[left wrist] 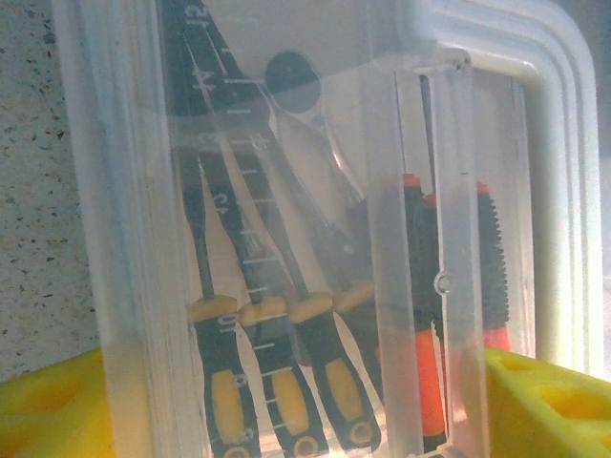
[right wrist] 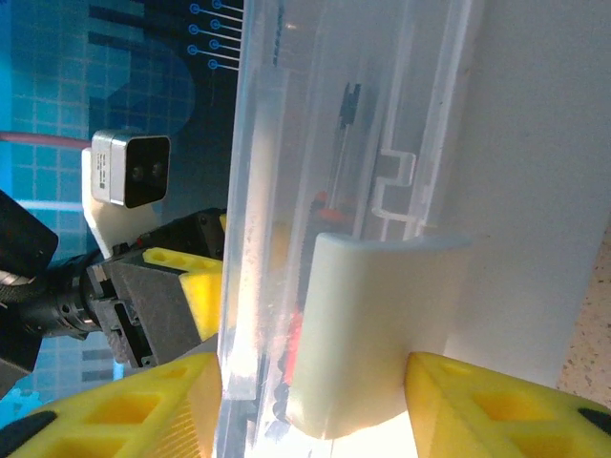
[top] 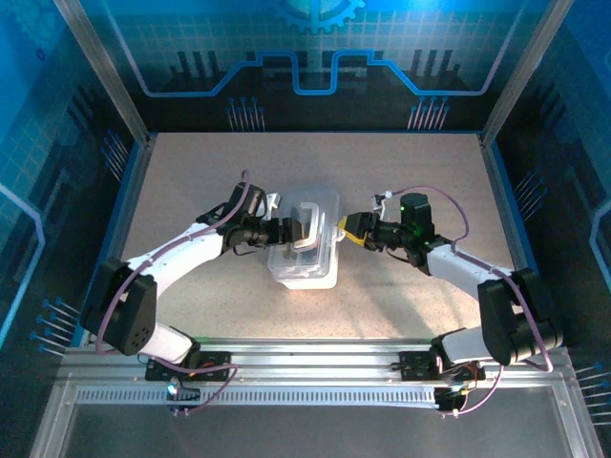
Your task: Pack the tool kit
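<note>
**Clear case held at mid-table**

The table (top: 401,181) bears the clear case (top: 310,262) at its middle, with the screwdrivers (left wrist: 286,382) inside. The left gripper (top: 298,232) is clamped across the case. The right gripper (top: 346,232) straddles the white handle (right wrist: 372,324); I cannot tell whether it grips.

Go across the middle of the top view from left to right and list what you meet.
left arm → left gripper → case → right gripper → right arm
</note>
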